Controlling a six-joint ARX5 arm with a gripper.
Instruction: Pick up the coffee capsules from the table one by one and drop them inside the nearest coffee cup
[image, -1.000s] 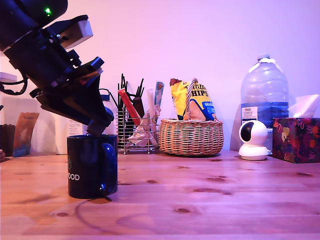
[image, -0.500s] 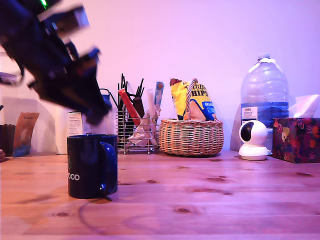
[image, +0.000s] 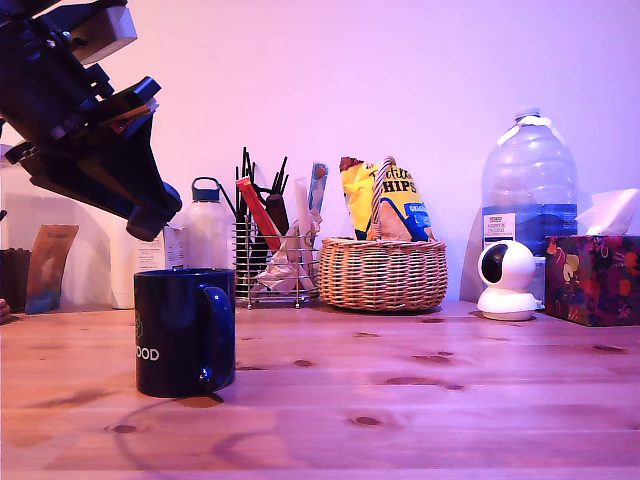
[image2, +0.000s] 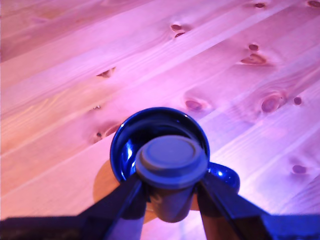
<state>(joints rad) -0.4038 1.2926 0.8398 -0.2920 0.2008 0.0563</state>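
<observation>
In the wrist view my gripper (image2: 170, 192) is shut on a coffee capsule (image2: 171, 159), its round lidded face toward the camera, with one finger (image2: 120, 202) on each side. Beyond it stands the dark navy coffee cup (image2: 131, 131), whose open mouth lies partly behind the capsule. The exterior view shows the gripper (image: 150, 220) hanging above the cup (image: 185, 330) and slightly toward the exterior view's left, clear of the rim. The cup stands upright on the pine table (image: 420, 400), handle facing the exterior view's right. The capsule can be partly made out in the exterior view.
Along the back wall stand a wicker basket (image: 383, 272) of snack bags, a wire caddy (image: 270, 262) of utensils, a white camera (image: 503, 280), a large water bottle (image: 529, 200) and a tissue box (image: 592, 278). Bare planks (image2: 75, 75) surround the cup.
The gripper has risen from the cup's rim and shifted up and toward the exterior view's left. The cup has stayed in place.
</observation>
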